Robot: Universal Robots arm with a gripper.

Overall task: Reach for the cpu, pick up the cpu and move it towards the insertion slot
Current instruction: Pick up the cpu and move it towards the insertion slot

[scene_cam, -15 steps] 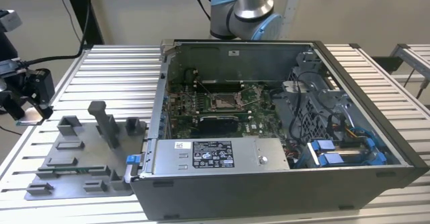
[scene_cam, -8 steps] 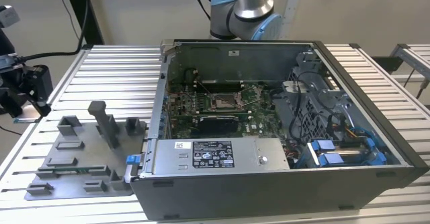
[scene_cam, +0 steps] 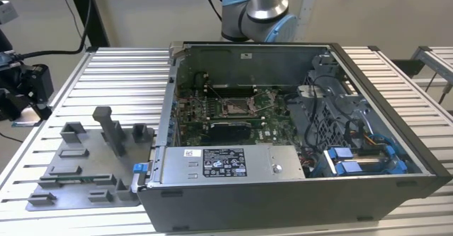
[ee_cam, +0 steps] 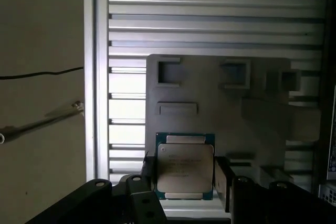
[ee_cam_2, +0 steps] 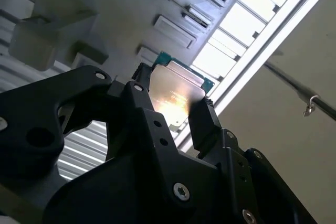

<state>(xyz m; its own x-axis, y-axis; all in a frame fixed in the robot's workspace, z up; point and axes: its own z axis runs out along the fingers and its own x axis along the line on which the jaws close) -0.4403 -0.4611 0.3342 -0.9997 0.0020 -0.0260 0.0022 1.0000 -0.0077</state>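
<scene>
Gripper point(ee_cam: 185, 178) jaws are narrow and clamped on the cpu point(ee_cam: 185, 163), pinching two opposite edges in both wrist views. In the exterior view it hangs over the slatted table point(scene_cam: 120, 71) at the exterior view's left, near the grey fixture plate point(scene_cam: 85, 167). That is well apart from the insertion slot point(scene_cam: 234, 107) inside the open PC case point(scene_cam: 283, 193).

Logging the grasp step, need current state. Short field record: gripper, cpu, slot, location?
gripper: shut on the cpu
cpu: held by two opposite edges, grey fixture plate behind it
insertion slot: inside the open computer case, dark centre showing
location: gripper at the exterior view's left, well apart from the case
</scene>
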